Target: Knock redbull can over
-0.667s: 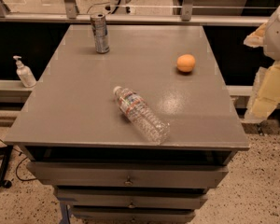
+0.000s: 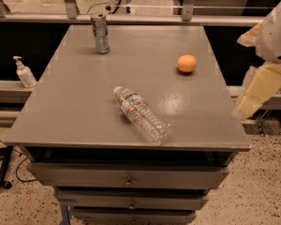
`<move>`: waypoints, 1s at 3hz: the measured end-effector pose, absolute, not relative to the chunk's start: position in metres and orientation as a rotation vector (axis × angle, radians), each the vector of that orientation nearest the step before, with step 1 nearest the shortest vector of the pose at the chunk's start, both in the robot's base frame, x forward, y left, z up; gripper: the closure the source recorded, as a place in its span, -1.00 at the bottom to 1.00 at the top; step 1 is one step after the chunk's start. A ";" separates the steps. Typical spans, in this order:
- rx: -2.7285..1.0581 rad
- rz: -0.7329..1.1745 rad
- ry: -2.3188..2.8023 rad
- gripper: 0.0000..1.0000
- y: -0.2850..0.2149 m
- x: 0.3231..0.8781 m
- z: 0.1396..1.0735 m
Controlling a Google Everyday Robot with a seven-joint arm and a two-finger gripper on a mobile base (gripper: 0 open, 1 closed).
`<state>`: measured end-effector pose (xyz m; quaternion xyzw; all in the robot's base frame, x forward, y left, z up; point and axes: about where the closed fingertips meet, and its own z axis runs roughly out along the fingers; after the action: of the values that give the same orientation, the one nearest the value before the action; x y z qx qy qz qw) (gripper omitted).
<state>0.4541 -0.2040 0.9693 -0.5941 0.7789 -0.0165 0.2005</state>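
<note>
Redbull can [image 2: 100, 33] stands upright at the far left corner of the worktop [image 2: 75, 107], unmoved since a moment ago. The gripper [image 2: 260, 90] hangs beyond the right edge, well apart; it is open. The approach is still to come.

I read this as a lab or workshop: a grey metal drawer cabinet [image 2: 126, 177] on a speckled floor [image 2: 267, 191], a pump bottle [image 2: 24, 73] on a ledge and loose cables [image 2: 19, 171]. My gripper [image 2: 260, 93] hangs just past the cabinet's right edge.
</note>
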 end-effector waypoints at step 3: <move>-1.491 0.207 1.912 -1.00 -0.093 0.560 0.944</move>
<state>0.5598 -0.0931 0.9440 -0.5746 0.7371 0.0797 0.3467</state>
